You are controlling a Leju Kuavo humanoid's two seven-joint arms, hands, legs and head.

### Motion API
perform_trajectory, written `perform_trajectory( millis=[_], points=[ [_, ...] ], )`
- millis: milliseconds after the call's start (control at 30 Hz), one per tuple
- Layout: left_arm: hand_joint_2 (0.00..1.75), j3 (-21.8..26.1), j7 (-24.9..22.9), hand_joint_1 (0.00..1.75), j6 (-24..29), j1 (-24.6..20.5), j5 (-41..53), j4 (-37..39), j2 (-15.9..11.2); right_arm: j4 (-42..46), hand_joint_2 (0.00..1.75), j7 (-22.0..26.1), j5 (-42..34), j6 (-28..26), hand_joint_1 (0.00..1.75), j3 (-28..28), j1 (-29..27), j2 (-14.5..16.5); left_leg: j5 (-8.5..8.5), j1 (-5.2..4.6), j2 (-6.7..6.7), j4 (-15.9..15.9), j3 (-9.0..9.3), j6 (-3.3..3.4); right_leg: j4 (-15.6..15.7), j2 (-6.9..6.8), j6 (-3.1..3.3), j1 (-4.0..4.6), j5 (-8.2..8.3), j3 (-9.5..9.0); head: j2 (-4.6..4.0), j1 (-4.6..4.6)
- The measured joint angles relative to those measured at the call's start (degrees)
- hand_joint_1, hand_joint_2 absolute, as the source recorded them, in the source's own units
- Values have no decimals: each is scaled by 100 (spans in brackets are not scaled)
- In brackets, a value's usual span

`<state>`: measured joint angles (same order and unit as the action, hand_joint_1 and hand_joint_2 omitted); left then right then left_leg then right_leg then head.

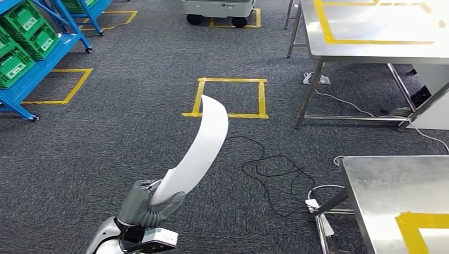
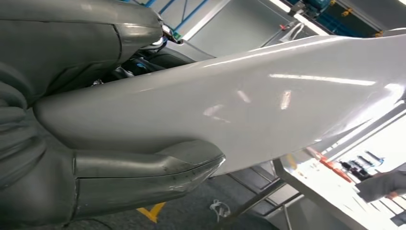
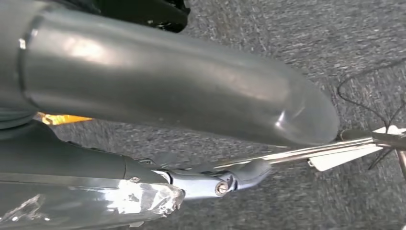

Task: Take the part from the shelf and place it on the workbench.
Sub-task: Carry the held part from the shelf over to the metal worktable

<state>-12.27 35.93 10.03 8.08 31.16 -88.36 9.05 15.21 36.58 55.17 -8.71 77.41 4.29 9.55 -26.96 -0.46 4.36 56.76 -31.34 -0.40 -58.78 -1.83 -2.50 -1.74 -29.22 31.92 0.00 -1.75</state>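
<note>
Gripping the white part (image 1: 198, 151) low, your left hand (image 1: 148, 203) keeps it upright for carrying to the surface (image 1: 392, 182); right hand's state unclear.

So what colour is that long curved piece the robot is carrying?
White and glossy. The curved part in the left hand shows best in the head view.

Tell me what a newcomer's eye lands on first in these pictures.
First, the long curved white part, rising from the left hand that grips its lower end, low in the head view. Next, the yellow taped square on the grey carpet just beyond it. Then the steel workbench at the right, and the blue shelf with green bins at far left.
</note>
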Motion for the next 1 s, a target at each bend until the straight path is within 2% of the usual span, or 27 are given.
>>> perform_trajectory(
  millis=[67, 100, 133, 167, 233, 267, 300, 333, 367, 433, 500, 567, 633, 700, 733, 767, 800, 833, 900, 933, 967, 1000],
  points=[
    [175, 7, -1, 175, 0, -6, -2, 3, -2, 0, 0, -9, 6, 3, 0, -1, -13, -2, -27, 33, 3, 32, -15, -39, -20, 83, 99, 13, 24, 27, 0, 20],
    [175, 9, -2, 175, 0, -9, -4, 5, -2, 0, 0, -12, 7, 4, 0, -1, -22, -3, -111, 51, -57, 120, -49, -63, -22, 123, 132, 18, 41, 37, 0, 25],
    [175, 10, -2, 175, 0, -12, -6, 6, -2, 0, 0, -14, 9, 4, 0, -2, -24, -5, -261, 64, -145, 316, -129, -83, -21, 162, 162, 21, 58, 48, 0, 31],
    [175, 10, -2, 175, 0, -11, -8, 7, -4, 0, 0, -16, 10, 3, 0, -2, -22, -7, -464, 72, -246, 643, -264, -91, -20, 208, 187, 32, 73, 63, 0, 46],
    [175, 11, -2, 175, 0, -5, -10, 9, -11, 0, 0, -17, 13, 3, 0, -3, -16, -10, -823, 68, -352, 1425, -618, -58, -21, 318, 227, 72, 99, 100, 0, 65],
    [175, 12, -2, 175, 0, -2, -10, 11, -15, 0, 0, -18, 13, 3, 0, -4, -19, -10, -876, 57, -376, 1666, -734, -24, -21, 379, 242, 96, 108, 113, 0, 71],
    [175, 13, -2, 175, 0, -1, -10, 12, -16, 0, 0, -19, 13, 3, 0, -4, -24, -10, -815, 38, -398, 1697, -752, 19, -21, 439, 253, 116, 116, 120, 0, 70],
    [175, 13, -2, 175, 0, -1, -11, 13, -16, 0, 0, -19, 13, 4, 0, -4, -27, -10, -649, 9, -433, 1499, -659, 71, -21, 504, 264, 130, 124, 122, 0, 70],
    [175, 14, -2, 175, 0, -3, -11, 13, -16, 0, 0, -19, 13, 5, 0, -4, -28, -10, -428, -27, -506, 1143, -486, 127, -19, 573, 271, 135, 132, 121, 0, 70],
    [175, 14, -2, 175, 0, -8, -13, 13, -16, -1, 0, -19, 14, 8, 0, -5, -19, -3, -119, -80, -725, 431, -141, 236, -18, 703, 267, 136, 155, 136, 0, 70],
    [175, 14, -2, 175, 0, -14, -14, 13, -16, -2, 0, -19, 16, 11, 0, -10, -17, 4, -79, -96, -825, 146, -20, 304, -13, 807, 225, 126, 188, 182, 0, 80],
    [175, 15, -2, 175, -1, -24, -14, 13, -7, -2, 0, -20, 18, 13, 0, -15, -37, 2, -47, -82, -731, 27, 5, 313, 2, 854, 168, 121, 216, 235, 0, 85],
    [175, 18, -5, 175, -9, -31, -5, 13, 8, -1, 0, -21, 26, 13, 0, -21, -44, -2, 29, -50, -601, -125, 46, 287, -180, 625, 125, 142, 69, 361, 0, 66],
    [175, 27, -14, 175, -20, -28, 8, 20, 14, 0, 0, -25, 39, 15, 0, -31, -24, -8, 64, -38, -451, -187, 54, 272, -781, 324, 77, 150, -295, 651, 0, 43],
    [175, 33, -19, 175, -23, -25, 14, 28, 15, 0, 0, -27, 44, 16, 0, -37, -16, -11, 66, -38, -372, -184, 43, 272, -1136, 265, 43, 141, -460, 808, 0, 33],
    [175, 39, -24, 175, -26, -23, 20, 40, 15, 0, 0, -31, 48, 18, 0, -43, -17, -14, 66, -38, -294, -181, 34, 269, -1389, 237, 8, 127, -546, 911, 0, 31],
    [175, 44, -28, 175, -27, -23, 26, 54, 15, 0, 0, -36, 51, 20, 0, -46, -23, -18, 66, -36, -221, -178, 27, 265, -1453, 216, -24, 111, -529, 915, 0, 31],
    [175, 48, -33, 175, -28, -26, 32, 68, 15, 0, 0, -43, 57, 23, 0, -49, -32, -26, 63, -31, -155, -172, 24, 253, -1278, 183, -54, 93, -409, 794, 0, 29],
    [175, 58, -43, 175, -31, -34, 51, 97, 15, -1, 0, -55, 74, 27, 0, -52, -30, -44, 42, -29, -42, -136, 20, 202, -505, -5, -94, 74, -101, 331, 0, 27],
    [175, 67, -46, 175, -32, -40, 61, 110, 14, -1, 0, -59, 86, 28, 0, -54, -18, -50, 23, -37, 3, -99, 13, 164, -166, -85, -72, 73, 0, 129, 0, 26],
    [175, 76, -48, 175, -33, -47, 69, 123, 14, -1, 0, -63, 97, 29, 0, -56, -6, -53, 9, -48, 41, -67, 6, 129, 29, -134, -30, 81, 40, 16, 0, 27],
    [175, 85, -49, 175, -32, -54, 76, 135, 14, -1, 0, -69, 109, 30, 0, -58, 1, -53, 3, -60, 78, -42, 0, 98, 88, -132, 23, 94, 35, -13, 0, 27]
  ],
)
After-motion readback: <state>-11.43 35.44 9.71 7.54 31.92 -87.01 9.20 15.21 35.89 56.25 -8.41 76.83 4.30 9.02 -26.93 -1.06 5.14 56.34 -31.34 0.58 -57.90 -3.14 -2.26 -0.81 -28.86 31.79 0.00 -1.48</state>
